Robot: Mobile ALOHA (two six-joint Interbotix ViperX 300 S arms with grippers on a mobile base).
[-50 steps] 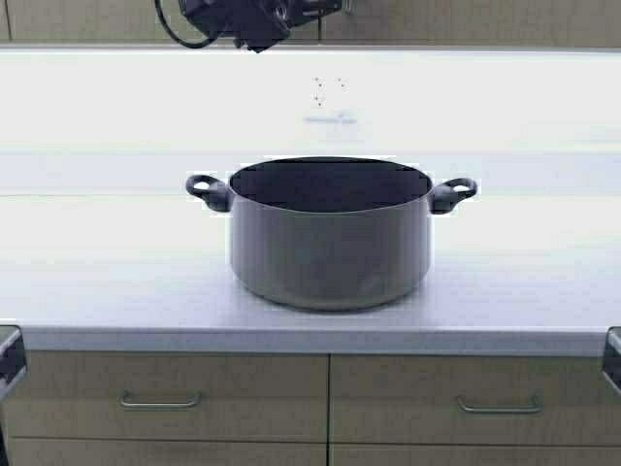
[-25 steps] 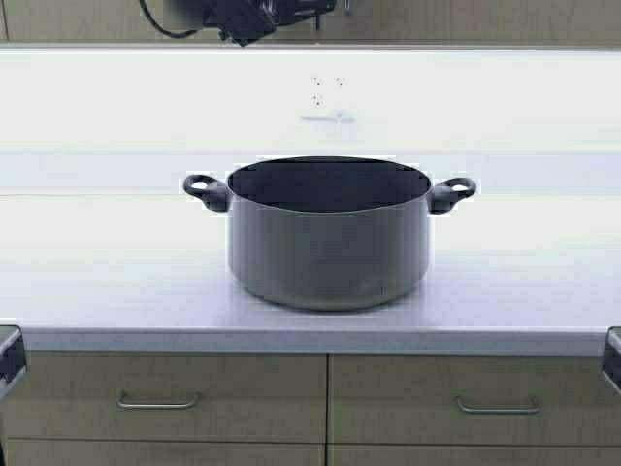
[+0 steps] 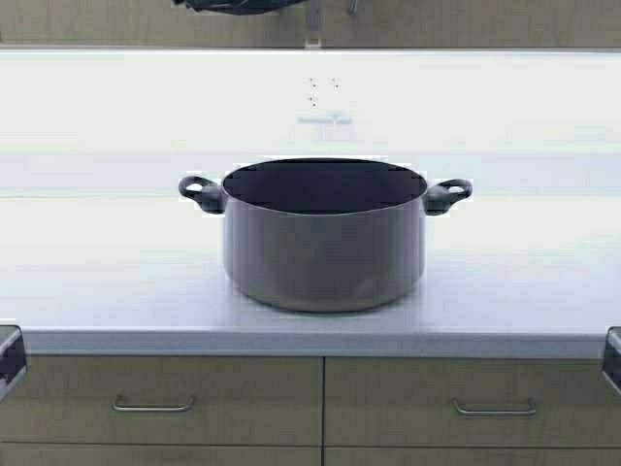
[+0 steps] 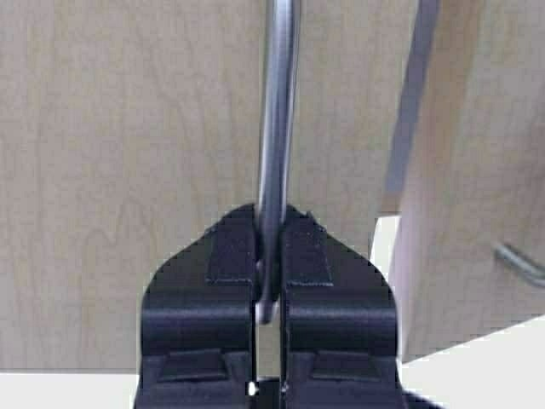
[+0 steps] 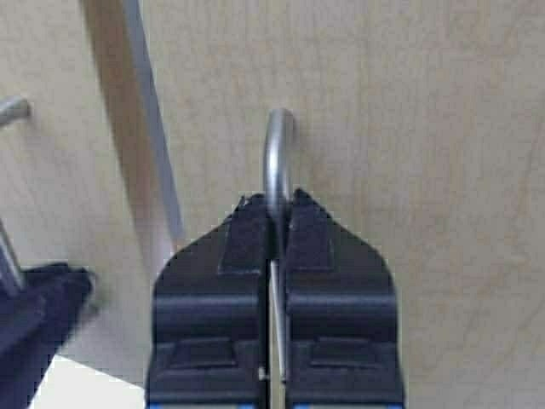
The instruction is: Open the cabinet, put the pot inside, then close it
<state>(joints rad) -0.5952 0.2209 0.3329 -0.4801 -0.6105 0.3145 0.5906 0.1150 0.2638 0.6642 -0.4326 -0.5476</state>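
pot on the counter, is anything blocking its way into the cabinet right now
Yes: the pale wood-look cabinet doors. The left claw and right claw each clamp a silver handle, with only a narrow gap open between the doors. The wide grey metal pot sits untouched.

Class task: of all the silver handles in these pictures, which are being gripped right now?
The cabinet's door handles: left gripper and right gripper clamp one each. The drawer handles below the counter are untouched.

The pot (image 3: pixel 323 254) looks like grey metal with a dull, satin finish and a dark matt inside. The cabinet (image 4: pixel 136 170) doors show pale wood grain, smooth and matt. Their handles (image 4: pixel 278 128) are brushed silver metal. The counter (image 3: pixel 116 282) is white, smooth and slightly glossy.
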